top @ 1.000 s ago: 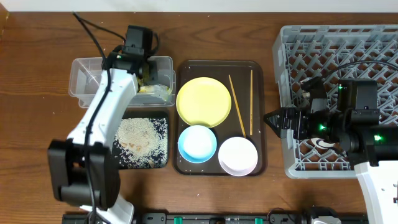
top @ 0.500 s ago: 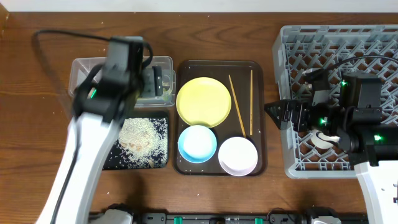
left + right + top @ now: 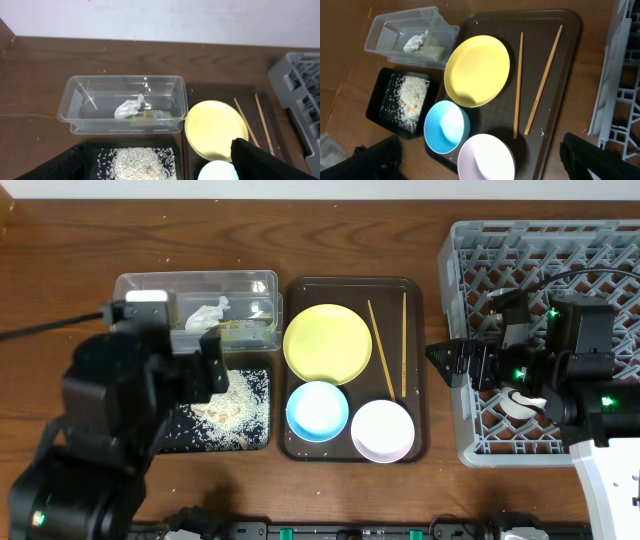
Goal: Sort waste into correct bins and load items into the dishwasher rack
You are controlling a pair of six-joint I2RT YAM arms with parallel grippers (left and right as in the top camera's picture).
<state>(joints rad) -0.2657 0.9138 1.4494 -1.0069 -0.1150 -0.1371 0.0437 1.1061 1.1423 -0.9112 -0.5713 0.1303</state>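
White tissue (image 3: 129,107) and printed wrapper (image 3: 150,114) lie in the clear tub (image 3: 75,100), and rice (image 3: 232,402) lies in the black tray (image 3: 376,107), so the waste looks sorted. Yellow plate (image 3: 328,343), blue bowl (image 3: 317,409), white bowl (image 3: 382,429) and chopsticks (image 3: 381,350) sit on the brown tray (image 3: 415,420), not yet in the grey rack (image 3: 560,250). Left pincer (image 3: 161,147) and right pincer (image 3: 438,366) hang spread and empty.

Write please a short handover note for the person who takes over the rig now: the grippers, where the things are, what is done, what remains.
Left gripper: open, empty, raised near the black tray.
Right gripper: open, empty, at the left edge of the rack, facing the brown tray.
Done: tissue and wrapper lie in the clear tub; rice is in the black tray.
Left: yellow plate, blue bowl, white bowl and two chopsticks lie on the brown tray; none is in the rack yet.
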